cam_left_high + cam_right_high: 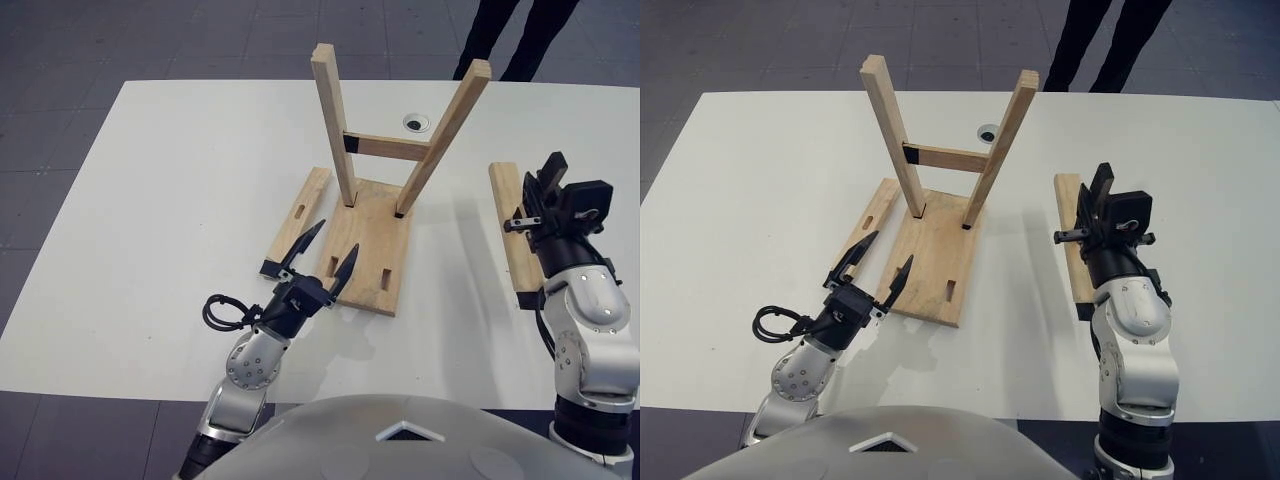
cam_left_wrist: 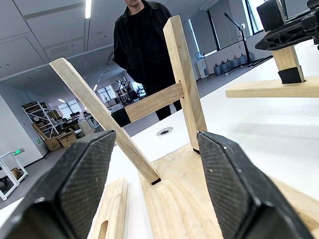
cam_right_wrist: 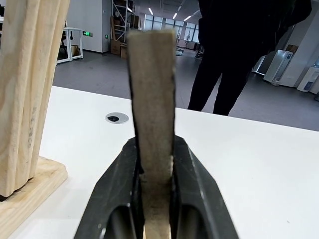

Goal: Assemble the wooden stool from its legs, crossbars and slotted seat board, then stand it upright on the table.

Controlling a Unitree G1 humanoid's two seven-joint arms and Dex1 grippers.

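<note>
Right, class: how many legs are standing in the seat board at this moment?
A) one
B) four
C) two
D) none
C: two legs, joined by a crossbar, stand at the far end of the board. A third leg lies on the table to its left, and a fourth leg lies on the right, below the right gripper.

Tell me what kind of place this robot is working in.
Probably an open-plan lab or workshop hall: strip lights on a high ceiling, storage racks at the back, and grey floor tiles around the white table.
</note>
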